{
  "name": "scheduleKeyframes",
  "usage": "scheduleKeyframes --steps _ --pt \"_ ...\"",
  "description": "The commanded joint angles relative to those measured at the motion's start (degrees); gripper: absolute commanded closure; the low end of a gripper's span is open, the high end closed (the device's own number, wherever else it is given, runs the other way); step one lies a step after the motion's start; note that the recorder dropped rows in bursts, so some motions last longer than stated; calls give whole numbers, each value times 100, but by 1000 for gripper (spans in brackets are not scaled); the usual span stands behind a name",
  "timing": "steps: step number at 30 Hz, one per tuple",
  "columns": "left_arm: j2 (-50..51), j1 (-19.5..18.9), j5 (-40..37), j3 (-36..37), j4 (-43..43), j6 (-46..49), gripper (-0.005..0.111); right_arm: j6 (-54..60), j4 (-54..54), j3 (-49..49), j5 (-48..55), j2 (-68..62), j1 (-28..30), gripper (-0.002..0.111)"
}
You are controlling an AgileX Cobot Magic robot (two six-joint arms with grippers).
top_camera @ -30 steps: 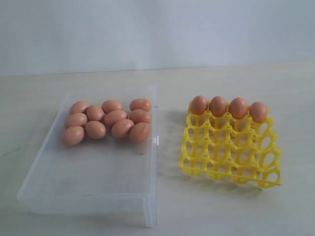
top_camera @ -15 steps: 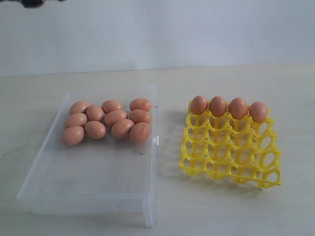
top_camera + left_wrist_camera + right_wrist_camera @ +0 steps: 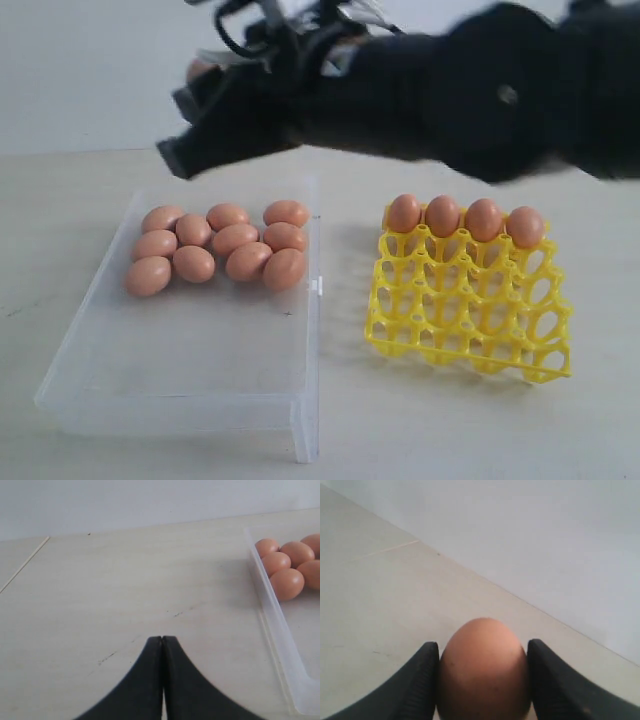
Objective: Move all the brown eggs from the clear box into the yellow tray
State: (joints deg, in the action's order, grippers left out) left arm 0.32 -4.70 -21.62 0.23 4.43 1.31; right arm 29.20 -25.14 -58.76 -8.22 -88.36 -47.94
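Several brown eggs (image 3: 235, 240) lie bunched at the far end of the clear box (image 3: 200, 340). Several more (image 3: 443, 215) fill the back row of the yellow tray (image 3: 470, 310); its other cups are bare. My right gripper (image 3: 483, 650) is shut on one brown egg (image 3: 483, 680), its fingers pressed against both sides. In the exterior view the right arm (image 3: 450, 90) stretches, blurred, from the right across the tray, its gripper (image 3: 200, 110) high above the box's far left corner. My left gripper (image 3: 163, 639) is shut and holds nothing, over bare table beside the box wall (image 3: 272, 605).
The box and tray sit side by side on a pale table, with a small latch tab (image 3: 316, 286) between them. A plain wall rises behind. A seam line (image 3: 25, 562) crosses the table off to the box's outer side.
The right arm has swept into the exterior view from the top and now spans it above the tray and box. The eggs, box and tray have not moved.
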Motion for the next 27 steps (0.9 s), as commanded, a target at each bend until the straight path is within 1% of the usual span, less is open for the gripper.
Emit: scheduleKeyframes --steps 1,4,6,9,10,12,13,18,20,27 --pt "-32 34 4 -23 -39 -3 107 103 -447 1533 -1019 847 260 108" --pt "-32 34 4 -23 -39 -3 107 253 -514 2060 -1070 1144 642 108" --pt "-32 34 4 -23 -39 -3 107 278 -726 2120 -1032 1191 903 108" --pt "-32 34 4 -23 -39 -3 107 597 -1125 2057 -699 1147 1445 108" --pt "-32 34 4 -23 -39 -3 107 609 -1141 2041 -561 1080 1696 106" --pt "-32 34 4 -23 -39 -3 107 537 -1114 1992 -389 941 1952 101" --pt "-32 34 4 -23 -39 -3 107 422 -1034 1928 -284 817 2047 96" --pt "-32 34 4 -23 -39 -3 107 202 -775 1479 296 164 2142 74" --pt "-32 34 4 -23 -39 -3 107 202 -727 1301 357 -142 2142 68" --pt "-32 34 4 -23 -39 -3 107 60 -578 747 562 -987 2190 67"
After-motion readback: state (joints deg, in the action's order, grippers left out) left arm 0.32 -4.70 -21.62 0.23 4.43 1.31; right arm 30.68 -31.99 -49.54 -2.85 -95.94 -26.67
